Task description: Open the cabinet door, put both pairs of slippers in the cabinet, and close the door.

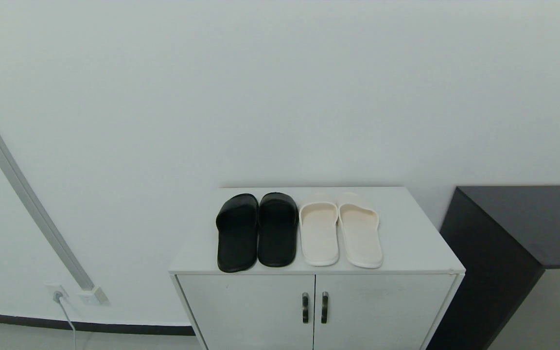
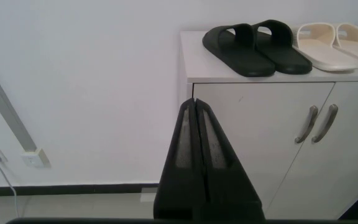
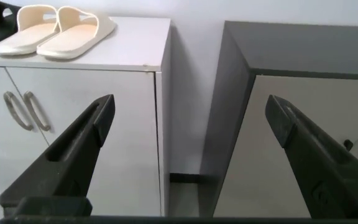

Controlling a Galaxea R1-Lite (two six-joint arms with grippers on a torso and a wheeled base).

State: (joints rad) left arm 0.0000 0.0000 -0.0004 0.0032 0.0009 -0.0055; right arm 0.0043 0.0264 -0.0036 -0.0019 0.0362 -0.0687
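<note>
we see the white cabinet [image 1: 406,233] against the wall with both doors [image 1: 251,311] shut and the handles [image 1: 305,307] side by side at the middle. on its top the black slippers [image 1: 237,233] lie to the left, with the cream slippers [image 1: 319,233] just beside them. our left gripper [image 2: 195,102] has its fingers pressed together, holding nothing. our right gripper [image 3: 189,102] is spread wide and empty, near a dark cabinet [image 1: 528,218]

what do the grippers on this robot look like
Both are matte black. The left gripper has two long fingers that taper to narrow tips, each with a recessed greyish panel. The right gripper has the same wedge-shaped fingers.
</note>
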